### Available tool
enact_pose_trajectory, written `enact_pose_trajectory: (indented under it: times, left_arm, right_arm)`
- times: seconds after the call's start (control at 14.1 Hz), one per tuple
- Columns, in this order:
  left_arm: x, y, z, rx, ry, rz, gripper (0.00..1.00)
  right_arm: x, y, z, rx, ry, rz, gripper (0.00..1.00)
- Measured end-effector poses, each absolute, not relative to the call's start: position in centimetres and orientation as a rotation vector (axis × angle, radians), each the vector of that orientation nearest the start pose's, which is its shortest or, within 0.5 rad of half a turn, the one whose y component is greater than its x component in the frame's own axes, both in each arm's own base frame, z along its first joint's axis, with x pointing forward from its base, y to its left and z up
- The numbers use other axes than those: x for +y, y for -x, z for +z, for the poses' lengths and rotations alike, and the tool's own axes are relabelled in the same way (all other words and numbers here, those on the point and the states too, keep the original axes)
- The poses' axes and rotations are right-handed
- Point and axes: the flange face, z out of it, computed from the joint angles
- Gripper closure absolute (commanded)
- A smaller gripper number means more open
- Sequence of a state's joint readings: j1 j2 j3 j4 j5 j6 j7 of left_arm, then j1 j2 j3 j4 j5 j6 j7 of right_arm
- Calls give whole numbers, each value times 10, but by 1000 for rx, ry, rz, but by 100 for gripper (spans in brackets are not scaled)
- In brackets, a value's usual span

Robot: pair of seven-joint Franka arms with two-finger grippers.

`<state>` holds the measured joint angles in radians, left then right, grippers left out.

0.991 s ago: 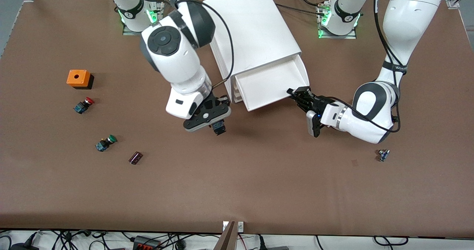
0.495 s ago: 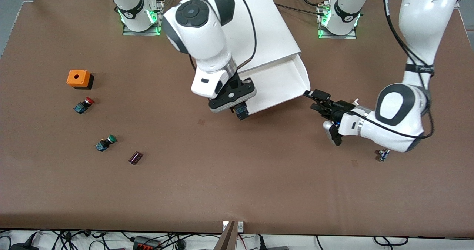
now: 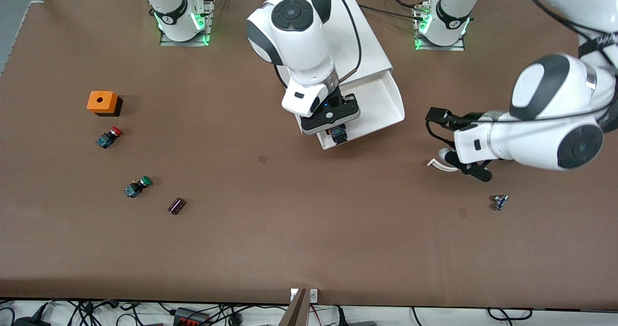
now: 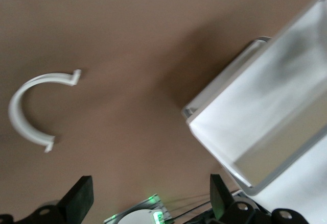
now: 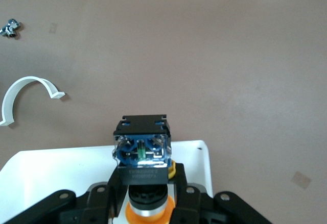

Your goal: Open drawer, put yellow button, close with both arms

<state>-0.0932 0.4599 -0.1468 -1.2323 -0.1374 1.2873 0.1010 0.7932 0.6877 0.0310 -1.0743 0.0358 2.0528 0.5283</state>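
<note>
The drawer (image 3: 381,105), top tray of the white cabinet (image 3: 345,41), stands pulled out. My right gripper (image 3: 339,135) hangs over its front corner, shut on the yellow button (image 3: 338,134). In the right wrist view the button's black-and-blue body (image 5: 142,150) sticks out past the fingers, its orange-yellow cap (image 5: 148,211) toward the palm, with the drawer's floor (image 5: 46,178) below. My left gripper (image 3: 467,167) is open over bare table toward the left arm's end, apart from the drawer (image 4: 265,112). Its fingers (image 4: 76,199) hold nothing.
A white curved plastic piece (image 3: 437,164) lies on the table beside the left gripper. A small metal part (image 3: 499,202) lies nearer the front camera. Toward the right arm's end lie an orange box (image 3: 102,102), a red-capped button (image 3: 109,137), a green-capped button (image 3: 137,186) and a dark part (image 3: 176,205).
The right gripper carried the yellow button from over the table to over the drawer's front. The left gripper opened, left the drawer's edge and drew back toward its end of the table.
</note>
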Motion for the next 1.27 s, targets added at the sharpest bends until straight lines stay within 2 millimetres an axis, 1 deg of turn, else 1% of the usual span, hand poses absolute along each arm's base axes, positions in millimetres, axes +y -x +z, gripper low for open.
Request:
enact_pose_trajectory:
  times: [0.07, 0.14, 0.28, 0.5, 0.64, 0.92, 0.99, 1.06, 1.13, 1.2, 1.27]
  left_arm:
    - [-150, -623, 499, 500, 3155, 632, 0]
    - [-149, -621, 507, 443, 3129, 595, 0]
    - [-145, -623, 516, 386, 3093, 523, 0]
    - [-139, -633, 519, 330, 3075, 403, 0]
    - [-132, -640, 522, 284, 3089, 338, 0]
    - [-127, -642, 525, 261, 3096, 315, 0]
    - [-127, -642, 526, 260, 3096, 314, 0]
    - [-127, -642, 526, 259, 3097, 314, 0]
    - [-127, -642, 526, 258, 3099, 314, 0]
    - [-128, -642, 526, 257, 3102, 315, 0]
    - [-128, -642, 526, 255, 3105, 316, 0]
  right_arm:
    - [568, -525, 448, -401, 2883, -272, 100]
    - [572, -522, 440, -407, 2888, -260, 100]
    - [579, -518, 428, -417, 2897, -240, 100]
    - [583, -514, 420, -402, 2895, -196, 100]
    - [587, -507, 414, -405, 2901, -153, 100]
    - [597, -495, 405, -392, 2916, -116, 100]
    - [598, -492, 405, -394, 2921, -107, 95]
    - [599, -490, 404, -399, 2925, -99, 74]
    - [600, -488, 404, -404, 2929, -91, 23]
    - [601, -486, 403, -409, 2932, -84, 0]
    - [602, -484, 403, -412, 2934, -81, 0]
